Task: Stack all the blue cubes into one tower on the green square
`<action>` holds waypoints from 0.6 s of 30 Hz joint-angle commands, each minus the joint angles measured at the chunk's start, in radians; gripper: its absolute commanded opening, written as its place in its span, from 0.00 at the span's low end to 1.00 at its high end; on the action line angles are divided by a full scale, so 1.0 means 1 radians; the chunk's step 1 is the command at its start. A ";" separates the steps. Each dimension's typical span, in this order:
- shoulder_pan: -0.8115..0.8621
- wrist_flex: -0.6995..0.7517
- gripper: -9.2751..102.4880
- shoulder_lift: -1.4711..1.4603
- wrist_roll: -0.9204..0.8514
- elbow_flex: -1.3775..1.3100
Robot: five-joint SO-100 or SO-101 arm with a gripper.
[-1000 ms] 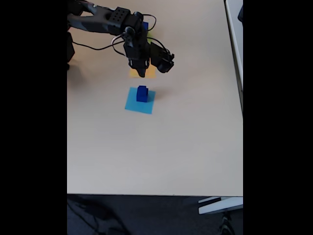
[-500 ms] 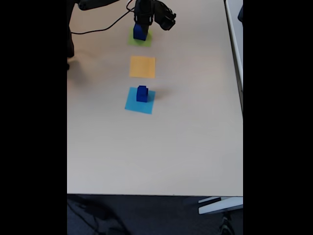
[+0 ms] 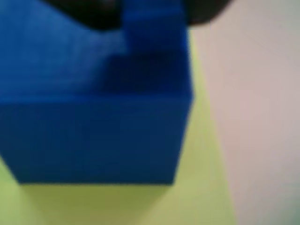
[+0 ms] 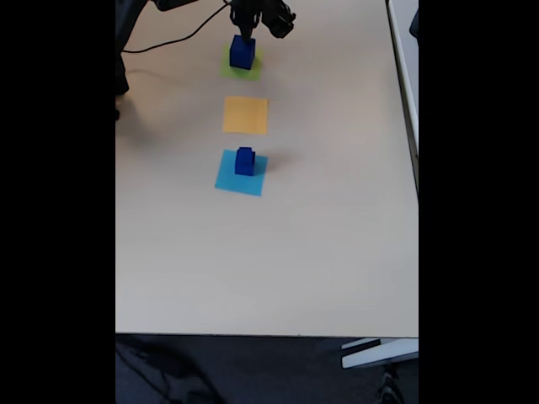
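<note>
- Fixed view: a pale beige tabletop (image 4: 278,252) carries three flat paper squares in a line running from the far edge toward the camera.
- Farthest is the green square (image 4: 242,66), next the orange square (image 4: 246,115), and nearest the light-blue square (image 4: 242,172).
- A large blue cube (image 4: 242,52) stands on the green square, roughly at its middle.
- A small blue cube (image 4: 246,161) stands on the light-blue square, toward that square's far edge; whether it is one cube or two stacked cannot be told at this size.
- The orange square lies bare between the two occupied squares.
- The black arm (image 4: 181,5) enters from the top left edge, with a black cable (image 4: 173,45) trailing across the tabletop beside it.
- The jaws (image 4: 247,32) point down, directly over the large blue cube and at or just above its top face.
- Wrist view: the large blue cube (image 3: 93,136) appears close and blurred, resting on the green square (image 3: 197,187), with bare tabletop (image 3: 258,117) to the right.
- A smaller blue block (image 3: 152,30) is held over the top face of the large cube, near its right edge, between the dark jaw tips at the top border.
- The jaws are pinching that smaller block.
</note>
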 commanded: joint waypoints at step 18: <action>0.075 0.120 0.08 0.072 -0.106 -0.130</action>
